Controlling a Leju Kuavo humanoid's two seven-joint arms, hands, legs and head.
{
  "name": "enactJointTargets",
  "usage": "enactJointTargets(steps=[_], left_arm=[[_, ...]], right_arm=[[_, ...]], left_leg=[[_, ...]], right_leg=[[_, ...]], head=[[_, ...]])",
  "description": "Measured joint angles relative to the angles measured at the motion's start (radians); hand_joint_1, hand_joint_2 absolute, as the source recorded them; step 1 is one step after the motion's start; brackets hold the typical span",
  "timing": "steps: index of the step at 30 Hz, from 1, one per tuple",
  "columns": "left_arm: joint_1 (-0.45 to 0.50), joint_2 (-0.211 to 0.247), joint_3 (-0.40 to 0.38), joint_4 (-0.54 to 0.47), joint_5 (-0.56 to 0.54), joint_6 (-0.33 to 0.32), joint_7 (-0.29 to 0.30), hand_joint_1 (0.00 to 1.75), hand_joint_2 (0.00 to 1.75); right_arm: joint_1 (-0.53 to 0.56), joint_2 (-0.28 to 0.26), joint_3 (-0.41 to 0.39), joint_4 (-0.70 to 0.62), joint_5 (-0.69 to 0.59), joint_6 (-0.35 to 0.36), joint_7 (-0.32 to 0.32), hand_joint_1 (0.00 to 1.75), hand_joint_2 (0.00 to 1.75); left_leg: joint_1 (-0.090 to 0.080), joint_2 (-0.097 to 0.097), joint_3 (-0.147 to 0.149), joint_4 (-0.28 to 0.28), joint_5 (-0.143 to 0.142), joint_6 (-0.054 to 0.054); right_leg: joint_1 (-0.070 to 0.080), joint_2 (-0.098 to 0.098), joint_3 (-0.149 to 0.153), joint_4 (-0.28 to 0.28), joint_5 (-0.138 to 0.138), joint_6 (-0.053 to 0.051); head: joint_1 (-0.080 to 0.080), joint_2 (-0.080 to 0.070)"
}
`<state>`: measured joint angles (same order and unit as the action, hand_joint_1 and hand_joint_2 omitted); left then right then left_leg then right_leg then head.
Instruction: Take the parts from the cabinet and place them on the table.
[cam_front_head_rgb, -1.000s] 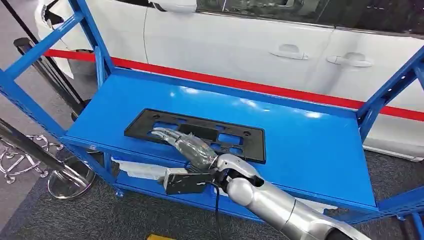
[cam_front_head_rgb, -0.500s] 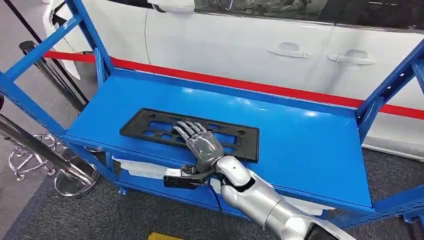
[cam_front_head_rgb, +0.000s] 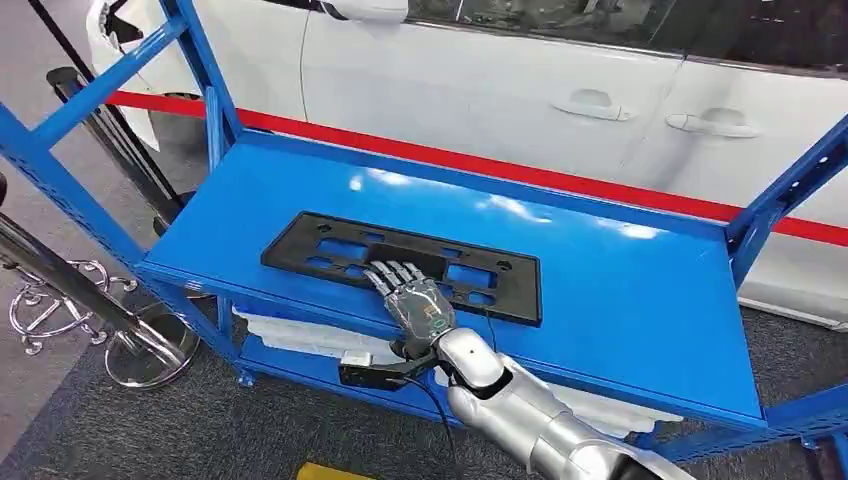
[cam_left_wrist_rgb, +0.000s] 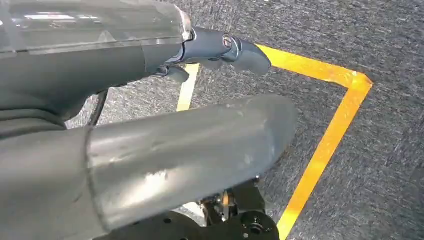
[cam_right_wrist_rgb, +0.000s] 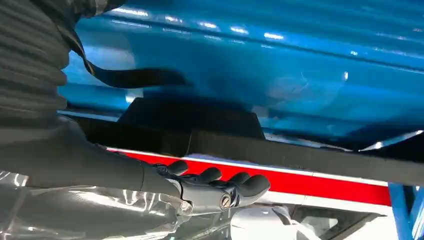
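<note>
Head view showed, at far left, chrome stanchion bases (cam_front_head_rgb: 60, 310) standing on grey carpet beside a blue shelf unit (cam_front_head_rgb: 620, 300). A flat black plate frame (cam_front_head_rgb: 500, 275), slotted with rectangular openings, lay on the upper shelf, left of centre and towards its near edge. The right hand (cam_front_head_rgb: 412, 298) lay palm-down on the frame's near edge, fingers (cam_front_head_rgb: 392, 272) extended and close together over it; whether the thumb hooked beneath could not be told. A white car (cam_front_head_rgb: 560, 90) stood beyond the shelf. Left wrist view showed the left hand (cam_left_wrist_rgb: 150, 120) hanging above yellow floor tape (cam_left_wrist_rgb: 325, 145), fingers apart, holding nothing.
</note>
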<state>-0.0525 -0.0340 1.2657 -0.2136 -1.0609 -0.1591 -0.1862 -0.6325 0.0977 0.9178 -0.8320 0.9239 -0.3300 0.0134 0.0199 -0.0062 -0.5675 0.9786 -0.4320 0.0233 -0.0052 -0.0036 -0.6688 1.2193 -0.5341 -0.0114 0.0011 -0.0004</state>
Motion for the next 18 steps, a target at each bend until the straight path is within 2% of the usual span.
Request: enactJointTargets(steps=[1, 2, 3, 7, 8, 9, 10, 12, 13, 14, 15, 17, 18], left_arm=[[0.0, 0.0, 0.0, 0.0, 0.0, 0.0, 0.0, 0.0, 0.0], [0.0, 0.0, 0.0, 0.0, 0.0, 0.0, 0.0, 0.0, 0.0], [-0.001, -0.005, 0.0, 0.0, 0.0, -0.001, 0.0, 0.0, 0.0], [-0.001, -0.004, 0.0, 0.0, 0.0, -0.001, 0.0, 0.0, 0.0], [-0.002, -0.002, 0.0, 0.0, 0.0, -0.001, 0.0, 0.0, 0.0], [-0.001, -0.003, 0.0, 0.0, 0.0, -0.001, 0.0, 0.0, 0.0], [-0.001, -0.003, 0.0, 0.0, -0.001, -0.002, 0.0, 0.0, 0.0], [-0.002, -0.002, 0.0, 0.0, -0.001, -0.002, 0.0, 0.0, 0.0], [0.001, 0.0, 0.0, 0.0, -0.001, -0.002, 0.0, 0.0, 0.0], [0.003, 0.0, 0.0, 0.0, -0.001, -0.002, 0.0, 0.0, 0.0], [0.003, 0.0, 0.0, 0.0, -0.002, -0.002, 0.0, 0.0, 0.0], [0.001, 0.002, 0.0, 0.0, -0.008, -0.002, 0.0, 0.0, 0.0], [0.001, 0.002, 0.0, 0.0, -0.008, -0.002, 0.0, 0.0, 0.0]], right_arm=[[-0.001, 0.0, 0.0, 0.0, 0.0, 0.0, 0.0, 0.0, 1.75], [-0.003, 0.0, 0.0, 0.0, 0.0, 0.0, 0.0, 0.0, 1.75], [-0.004, 0.0, -0.001, 0.001, 0.0, 0.0, 0.0, 0.0, 1.75], [-0.006, 0.001, -0.002, 0.002, 0.0, -0.001, 0.0, 0.0, 1.75], [-0.005, 0.006, -0.002, 0.001, 0.0, -0.002, 0.0, 0.0, 1.75], [-0.006, 0.007, -0.002, 0.002, 0.0, -0.002, 0.0, 0.0, 1.75], [-0.008, 0.009, -0.002, 0.002, 0.0, -0.003, 0.0, 0.0, 1.75], [-0.006, 0.01, -0.002, 0.003, 0.0, -0.005, 0.0, 0.0, 1.75], [-0.003, 0.01, -0.002, 0.006, 0.002, -0.005, 0.002, 0.0, 1.75], [-0.002, 0.01, -0.002, 0.008, 0.007, -0.005, 0.005, 0.0, 1.75], [-0.002, 0.01, -0.002, 0.011, 0.022, -0.008, 0.009, 0.0, 1.75], [-0.002, 0.012, -0.002, 0.012, 0.057, -0.024, 0.026, 0.0, 1.75], [-0.002, 0.014, -0.003, 0.014, 0.066, -0.034, 0.029, 0.0, 1.75]], left_leg=[[-0.001, -0.001, 0.003, 0.0, -0.001, -0.001], [-0.002, -0.001, 0.006, -0.001, -0.001, -0.002], [-0.004, -0.001, 0.003, 0.001, -0.003, -0.007], [0.001, 0.001, 0.007, -0.012, 0.003, -0.03], [0.0, 0.002, 0.005, -0.008, -0.005, -0.034], [-0.003, 0.002, -0.004, 0.017, -0.027, -0.038], [0.001, 0.002, -0.032, 0.078, -0.065, -0.04], [0.002, 0.003, -0.111, 0.247, -0.139, -0.049], [0.002, 0.003, -0.138, 0.3, -0.15, -0.052], [0.002, 0.003, -0.14, 0.3, -0.135, -0.054], [0.003, 0.003, -0.12, 0.258, -0.102, -0.055], [0.005, 0.005, -0.018, 0.06, -0.003, -0.054], [0.006, 0.007, 0.007, 0.002, -0.004, -0.051]], right_leg=[[0.003, 0.001, 0.046, -0.095, 0.048, -0.008], [0.009, 0.003, 0.092, -0.189, 0.09, -0.024], [0.014, 0.002, 0.11, -0.22, 0.077, -0.035], [0.018, 0.003, 0.107, -0.236, 0.083, -0.039], [-0.003, 0.0, 0.121, -0.263, 0.098, -0.037], [0.0, 0.0, 0.126, -0.271, 0.1, -0.038], [0.001, -0.003, 0.125, -0.271, 0.102, -0.042], [0.003, -0.005, 0.122, -0.267, 0.101, -0.043], [0.005, -0.005, 0.121, -0.266, 0.1, -0.044], [0.005, -0.005, 0.119, -0.262, 0.099, -0.043], [0.004, -0.004, 0.118, -0.256, 0.096, -0.041], [0.003, -0.003, 0.121, -0.247, 0.088, -0.034], [0.005, -0.003, 0.12, -0.246, 0.085, -0.031]], head=[[0.0, 0.0], [0.0, 0.0], [0.0, 0.0], [0.0, 0.0], [0.0, 0.0], [0.0, 0.0], [0.0, 0.0], [0.0, 0.0], [-0.001, 0.0], [0.0, 0.0], [-0.001, 0.0], [-0.001, 0.0], [-0.001, 0.0]])
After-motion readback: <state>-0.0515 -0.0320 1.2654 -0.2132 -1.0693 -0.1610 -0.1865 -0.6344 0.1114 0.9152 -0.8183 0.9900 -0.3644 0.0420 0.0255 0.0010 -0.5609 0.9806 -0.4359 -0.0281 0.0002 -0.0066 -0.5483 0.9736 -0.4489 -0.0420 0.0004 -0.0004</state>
